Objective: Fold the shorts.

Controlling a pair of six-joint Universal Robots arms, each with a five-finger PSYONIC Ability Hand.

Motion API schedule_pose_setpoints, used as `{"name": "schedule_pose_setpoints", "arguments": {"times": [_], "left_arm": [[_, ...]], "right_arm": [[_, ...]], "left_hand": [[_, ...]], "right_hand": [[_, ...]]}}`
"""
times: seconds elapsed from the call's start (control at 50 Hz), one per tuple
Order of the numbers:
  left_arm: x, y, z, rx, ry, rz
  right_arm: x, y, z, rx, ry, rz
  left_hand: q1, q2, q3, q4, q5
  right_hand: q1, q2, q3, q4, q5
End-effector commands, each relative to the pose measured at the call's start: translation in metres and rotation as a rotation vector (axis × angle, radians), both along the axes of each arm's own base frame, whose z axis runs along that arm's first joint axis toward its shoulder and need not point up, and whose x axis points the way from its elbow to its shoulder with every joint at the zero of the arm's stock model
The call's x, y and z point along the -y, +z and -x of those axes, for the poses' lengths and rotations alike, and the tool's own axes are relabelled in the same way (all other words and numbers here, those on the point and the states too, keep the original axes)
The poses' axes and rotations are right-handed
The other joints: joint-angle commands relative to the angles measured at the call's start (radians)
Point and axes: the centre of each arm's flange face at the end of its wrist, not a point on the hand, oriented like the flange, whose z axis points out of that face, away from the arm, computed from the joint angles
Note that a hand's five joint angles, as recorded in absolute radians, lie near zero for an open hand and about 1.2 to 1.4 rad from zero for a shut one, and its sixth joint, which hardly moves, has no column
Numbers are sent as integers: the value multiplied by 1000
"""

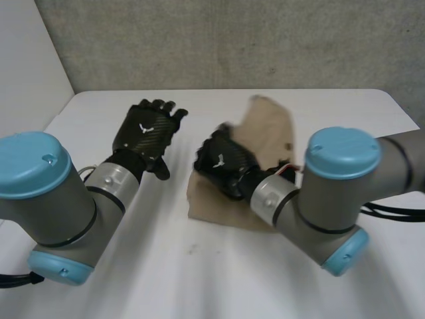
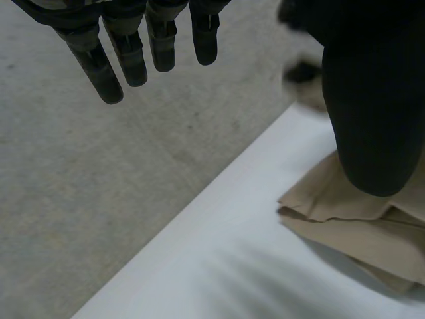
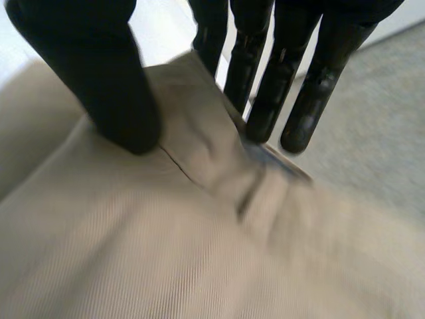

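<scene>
The tan shorts [image 1: 216, 205] lie right of the table's middle, with their far part [image 1: 271, 123] raised. My right hand [image 1: 222, 165] is on their left edge. In its wrist view the thumb [image 3: 116, 86] presses on the cloth [image 3: 166, 252]. A raised fold stands pinched between the thumb and the fingers [image 3: 265, 100]. My left hand [image 1: 147, 133] hovers open to the left of the shorts and touches nothing. In its wrist view the fingers [image 2: 126, 53] are straight, and a folded edge of the shorts [image 2: 352, 229] lies beneath the thumb [image 2: 372, 106].
The white table [image 1: 166, 266] has bare surface in front and to the left. Its far edge [image 2: 219, 193] borders grey carpet [image 2: 99, 186]. A white wall [image 1: 26, 53] stands at the left.
</scene>
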Motion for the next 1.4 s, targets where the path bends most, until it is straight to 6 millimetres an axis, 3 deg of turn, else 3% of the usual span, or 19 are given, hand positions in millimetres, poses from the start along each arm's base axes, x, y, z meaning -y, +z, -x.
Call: {"name": "schedule_pose_setpoints", "arguments": {"times": [0.02,0.14,0.26,0.36,0.44,0.56,0.68,0.78,0.82,0.84,0.9,0.92,0.98,1.06,1.14,1.26,1.34,1.4], "left_arm": [[12,12,-4,-24,73,35],[18,27,7,-52,54,81],[10,24,32,-86,-27,68],[-3,10,66,-95,-171,24],[-12,-4,81,-69,-219,-14],[-19,-10,85,-62,-217,-28],[-31,-13,88,-46,-233,-51],[-36,-18,85,-18,-204,-90],[-36,-18,84,-15,-184,-92],[-35,-18,81,-13,-155,-93],[-33,-16,76,-15,-110,-91],[-32,-9,71,-24,-83,-79],[-31,1,63,-36,-52,-62],[-18,19,36,-60,19,-36],[-12,33,19,-78,64,-11],[-9,45,5,-94,99,11],[-5,47,-1,-101,117,15],[-4,48,-1,-112,110,10]], "right_arm": [[13,-3,3,113,-71,-190],[51,41,50,401,-346,-407],[72,50,89,525,-489,-531],[74,44,91,494,-517,-575],[73,36,90,466,-528,-610],[72,36,93,463,-536,-624],[68,53,96,496,-530,-600],[67,50,98,489,-535,-607],[65,50,96,487,-527,-609],[64,51,93,487,-514,-609],[66,48,91,483,-511,-606],[67,41,87,466,-506,-612],[67,31,74,447,-482,-630],[57,18,40,407,-417,-650],[57,20,29,410,-411,-627],[52,25,17,436,-438,-575],[34,15,-9,433,-382,-554],[27,5,-16,408,-372,-548]], "left_hand": [[-19,-25,-32,-24,-42],[-19,-25,-32,-24,-42],[-19,-25,-32,-24,-42],[-18,-24,-32,-23,-41],[-18,-24,-32,-23,-41],[-15,-21,-29,-20,-38],[-4,-10,-17,-8,-27],[14,8,1,9,-9],[14,8,1,9,-9],[14,8,1,9,-9],[11,5,-2,7,-12],[11,5,-2,7,-12],[11,5,-2,7,-12],[5,-1,-8,1,-18],[-1,-7,-14,-5,-24],[-9,-16,-23,-14,-33],[-12,-18,-26,-17,-36],[-12,-18,-26,-17,-36]], "right_hand": [[-455,-581,-590,-591,-597],[-455,-581,-590,-591,-597],[-455,-581,-590,-591,-597],[-455,-581,-590,-591,-597],[-455,-581,-590,-591,-597],[-455,-581,-590,-591,-597],[-455,-581,-590,-591,-597],[-455,-581,-590,-591,-597],[-325,-452,-460,-462,-468],[167,41,32,31,25],[532,406,397,396,390],[765,638,630,628,622],[767,641,632,631,625],[767,641,632,631,625],[767,641,632,631,625],[767,641,632,631,625],[767,641,632,631,625],[767,641,632,631,625]]}}
